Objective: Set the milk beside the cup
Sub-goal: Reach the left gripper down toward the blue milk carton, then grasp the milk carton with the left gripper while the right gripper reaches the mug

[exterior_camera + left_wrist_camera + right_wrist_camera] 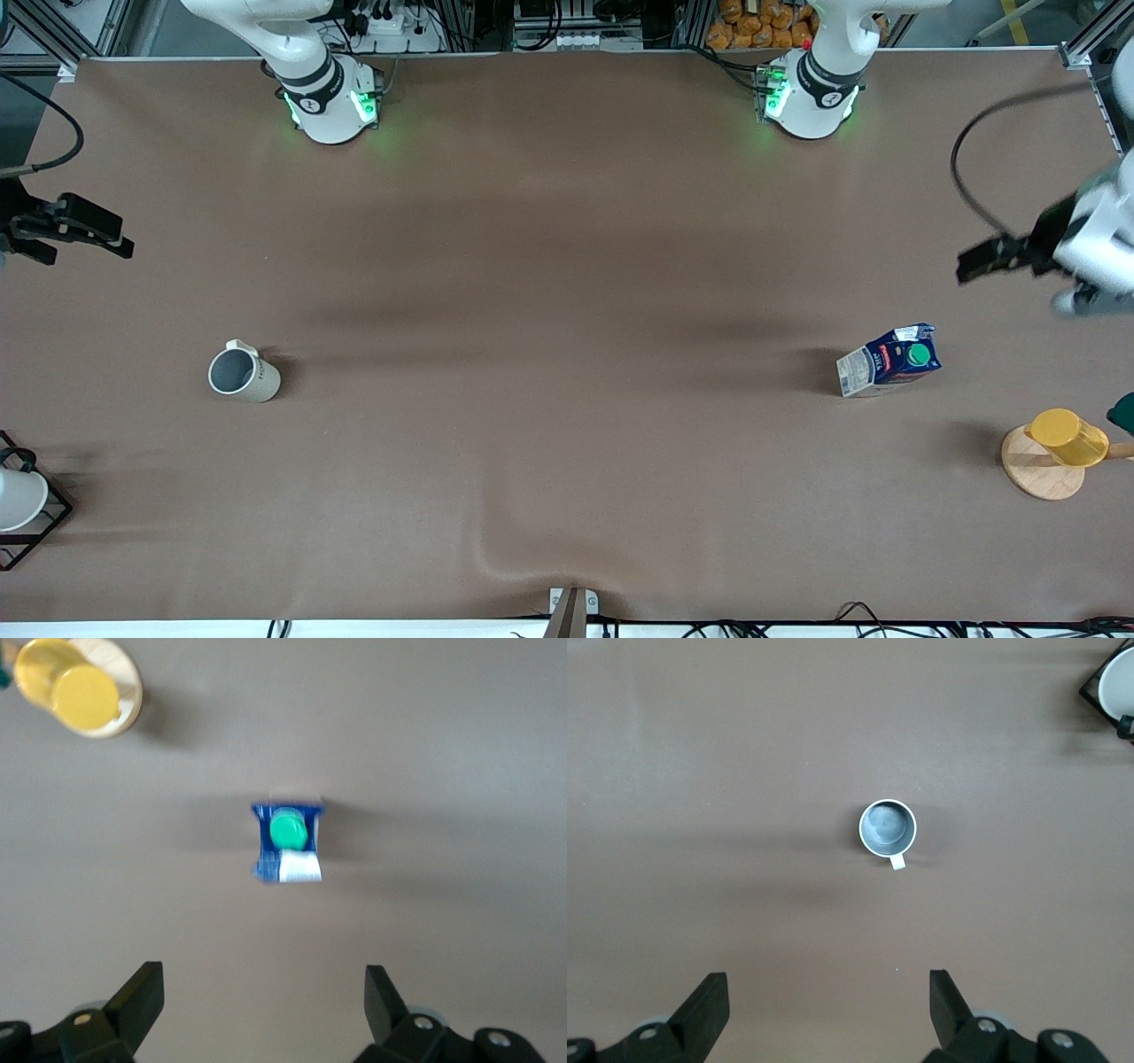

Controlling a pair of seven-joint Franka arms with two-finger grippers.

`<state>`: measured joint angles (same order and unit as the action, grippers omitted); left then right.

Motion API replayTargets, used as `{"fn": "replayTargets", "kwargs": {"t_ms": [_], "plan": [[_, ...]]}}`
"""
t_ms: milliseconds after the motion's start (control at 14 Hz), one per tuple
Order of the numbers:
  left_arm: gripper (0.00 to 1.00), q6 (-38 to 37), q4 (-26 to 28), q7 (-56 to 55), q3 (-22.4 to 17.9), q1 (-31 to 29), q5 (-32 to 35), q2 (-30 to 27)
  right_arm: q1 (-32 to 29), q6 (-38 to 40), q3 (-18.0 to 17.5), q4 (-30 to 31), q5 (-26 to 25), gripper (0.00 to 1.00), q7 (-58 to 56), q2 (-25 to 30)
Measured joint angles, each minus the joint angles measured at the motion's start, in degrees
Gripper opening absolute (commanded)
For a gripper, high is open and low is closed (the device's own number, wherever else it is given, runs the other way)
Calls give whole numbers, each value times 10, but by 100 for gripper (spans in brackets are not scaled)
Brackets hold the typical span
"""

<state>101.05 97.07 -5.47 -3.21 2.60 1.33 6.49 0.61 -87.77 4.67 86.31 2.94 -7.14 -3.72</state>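
The left gripper (pixel 257 1010) hangs in the air above the brown table (pixel 567 266) at the left arm's end, its two black, wedge-shaped fingers (pixel 137 997) spread wide with nothing between them. In the left wrist view the milk (pixel 288 843) sits apart from those fingers, untouched: a small dark blue carton with a round green cap and a pale end panel. In the front view the milk (pixel 889 361) stands on the table toward the left arm's end, with a red band on its side.

Near the milk, closer to the front camera and to the table's edge, a glossy yellow cup (pixel 1068 437) hangs on a wooden mug stand with a round base.

The right gripper (pixel 824 1010) is likewise spread and empty, hovering above the right arm's end of the table; its dark fingers (pixel 700 1001) are well clear of the cup (pixel 888 827). That cup (pixel 243 373) is a small off-white mug with a grey inside and a small stubby handle, standing upright and alone, well apart from the milk.

Closer to the front camera than the mug, at the table's edge, a white cup (pixel 19 498) sits in a black wire rack (pixel 44 523). The table covering is matte brown with a soft ripple at its front edge.
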Motion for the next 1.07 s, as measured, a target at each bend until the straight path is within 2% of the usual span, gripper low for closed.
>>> {"fn": "replayTargets", "kwargs": {"t_ms": [143,500,714,1071], "plan": [[100,45,29,0,0,-3,-3,19,-4,0,1,2,0,100,0,-12],[100,87,35,0,1,-4,-25,67,-19,-25,2,6,0,100,-7,-68],[100,92,35,0,1,-4,-11,89,-19,-82,1,30,0,100,-8,-96],[100,104,35,0,0,-4,-4,123,-21,-205,2,116,0,100,-8,-127]]}}
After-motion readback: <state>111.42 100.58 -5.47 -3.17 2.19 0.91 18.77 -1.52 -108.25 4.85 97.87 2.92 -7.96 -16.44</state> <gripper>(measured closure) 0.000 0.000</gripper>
